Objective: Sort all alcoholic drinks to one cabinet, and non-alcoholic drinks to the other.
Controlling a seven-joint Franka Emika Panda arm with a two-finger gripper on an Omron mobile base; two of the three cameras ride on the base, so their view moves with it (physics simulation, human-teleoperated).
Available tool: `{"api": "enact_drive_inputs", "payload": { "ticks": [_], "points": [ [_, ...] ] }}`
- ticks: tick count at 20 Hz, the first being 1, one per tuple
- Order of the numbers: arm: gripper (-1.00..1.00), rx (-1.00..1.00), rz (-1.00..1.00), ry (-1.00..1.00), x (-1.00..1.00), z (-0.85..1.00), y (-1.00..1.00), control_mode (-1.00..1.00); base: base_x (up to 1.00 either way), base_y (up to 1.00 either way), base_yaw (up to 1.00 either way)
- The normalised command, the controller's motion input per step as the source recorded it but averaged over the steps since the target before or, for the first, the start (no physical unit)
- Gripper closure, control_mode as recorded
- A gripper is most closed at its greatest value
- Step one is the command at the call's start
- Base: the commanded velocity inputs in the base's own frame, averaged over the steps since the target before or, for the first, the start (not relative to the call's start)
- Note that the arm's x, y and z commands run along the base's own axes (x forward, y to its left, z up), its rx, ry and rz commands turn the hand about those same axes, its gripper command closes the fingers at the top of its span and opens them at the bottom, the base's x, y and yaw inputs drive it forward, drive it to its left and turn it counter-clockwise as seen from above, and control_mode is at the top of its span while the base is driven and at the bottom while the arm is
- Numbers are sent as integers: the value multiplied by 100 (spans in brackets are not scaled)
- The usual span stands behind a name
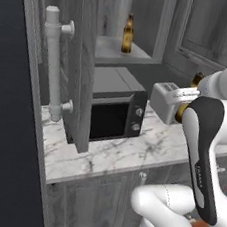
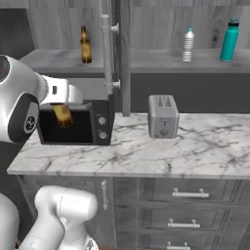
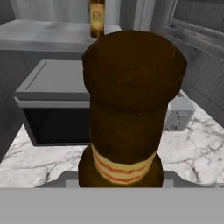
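One slim amber-brown glass beer bottle (image 2: 85,45) already stands on the grey shelf of the dark grey wood-grain wall cabinet (image 1: 82,56) above the black microwave oven (image 2: 78,122); the second amber-brown beer bottle (image 3: 127,109) is clamped in the robot's two-finger gripper (image 2: 62,108), jaws closed on its body, carried above the marble counter (image 2: 195,146) in front of the microwave. In the hand view the held bottle rises straight up from between the fingertips, its red-striped label low, its upper body squarely ahead. The teal cylindrical flask with dark cap (image 2: 229,40) and the clear ribbed plastic water bottle with teal-blue cap (image 2: 188,45) stand on the other cabinet's shelf, well right of the microwave, past the silver toaster (image 2: 163,116). Judged step: delivering the last alcoholic drink. The next move likely calls for lifting the bottle above the microwave top, clearing the open door with its pale bar handle (image 1: 54,60), and setting it upright beside its twin.
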Motion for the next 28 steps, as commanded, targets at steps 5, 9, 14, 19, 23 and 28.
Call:
{"api": "enact_drive_inputs", "payload": {
  "ticks": [5, 9, 14, 19, 23, 28],
  "points": [
    [100, 0, 0, 0, 0, 0, 0, 100, 32, 40, -5],
    [100, 0, 0, 0, 0, 0, 0, 100, 37, 32, -6],
    [100, 0, 0, 0, 0, 0, 0, 100, 38, 32, -5],
    [100, 0, 0, 0, 0, 0, 0, 100, 28, 44, -5],
    [100, 0, 0, 0, 0, 0, 0, 100, 26, 43, -4],
    [100, 0, 0, 0, 0, 0, 0, 100, 24, 33, -4]
  ]
}}
